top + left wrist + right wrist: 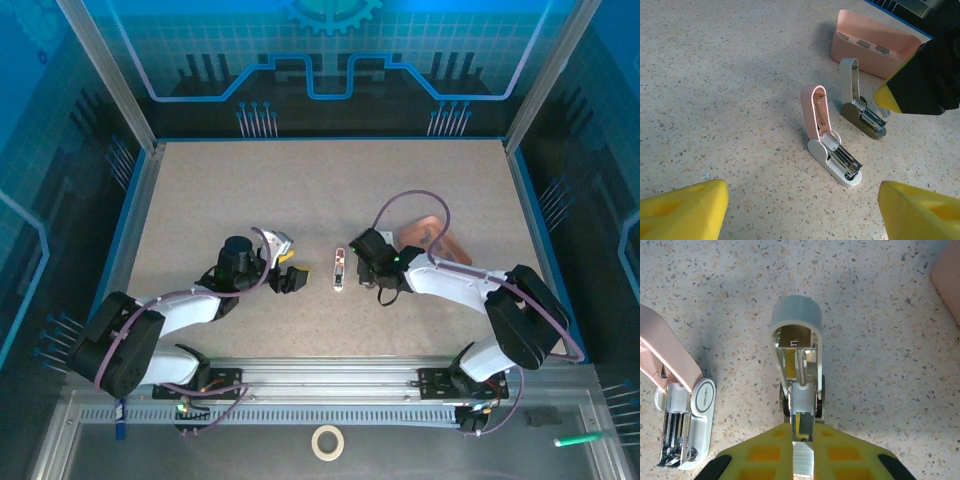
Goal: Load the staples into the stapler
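Trouble looked likeliest at the right arm (450,282), whose jaws were pressed together on what I took for a thin silvery staple strip (802,462). It was poised at the open mouth of a grey-lidded stapler (796,315) rather than the white stapler (700,410) with the pink lid, which lay just beside it on the counter (880,340). If the strip went down tilted, it could catch on the channel wall or the spring rod and break apart. Nothing pinned that little body, so a sideways push might skate it across the speckled surface or knock its upright lid over. A slack pinch could also let so small a strip fall flat, where it would be awkward to lift again. The white stapler lay between the two arms, hinged open with its lid standing up and metal showing in its magazine, and neither arm touched it. To the right of both staplers sat a pink tray (865,62) holding more staples (862,44). The right arm reached in from its base with the elbow out and the wrist bent down over the grey stapler's front end. The left arm (185,310) stretched low toward the middle, its jaws spread wide and empty, aimed at the white stapler but stopping short of it.
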Available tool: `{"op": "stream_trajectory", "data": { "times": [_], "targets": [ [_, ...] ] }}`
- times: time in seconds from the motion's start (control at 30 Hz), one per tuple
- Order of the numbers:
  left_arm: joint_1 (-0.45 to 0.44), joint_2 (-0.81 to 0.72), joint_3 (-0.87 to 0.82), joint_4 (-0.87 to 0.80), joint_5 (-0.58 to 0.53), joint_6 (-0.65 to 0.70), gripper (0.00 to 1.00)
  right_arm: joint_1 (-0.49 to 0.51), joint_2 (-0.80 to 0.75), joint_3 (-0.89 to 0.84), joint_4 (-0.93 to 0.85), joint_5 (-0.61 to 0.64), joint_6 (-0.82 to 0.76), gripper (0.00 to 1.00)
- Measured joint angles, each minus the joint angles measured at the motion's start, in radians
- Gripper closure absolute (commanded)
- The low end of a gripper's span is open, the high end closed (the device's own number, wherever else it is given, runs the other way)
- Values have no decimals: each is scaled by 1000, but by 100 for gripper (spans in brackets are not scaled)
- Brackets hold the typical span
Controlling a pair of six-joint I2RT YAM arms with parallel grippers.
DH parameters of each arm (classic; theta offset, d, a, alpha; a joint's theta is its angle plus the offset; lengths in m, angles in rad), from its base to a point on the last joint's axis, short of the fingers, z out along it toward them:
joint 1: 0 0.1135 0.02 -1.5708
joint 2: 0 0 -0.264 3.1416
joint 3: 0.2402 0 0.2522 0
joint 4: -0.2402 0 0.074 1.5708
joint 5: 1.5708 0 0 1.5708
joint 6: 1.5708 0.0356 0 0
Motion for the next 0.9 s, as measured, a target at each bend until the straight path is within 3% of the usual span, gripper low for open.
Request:
{"op": "stream_trajectory", "data": {
  "times": [0.9],
  "targets": [
    [0, -5, 0, 0, 0, 0, 20, 0, 44, -11, 30, -16, 0, 85]
  ]
}}
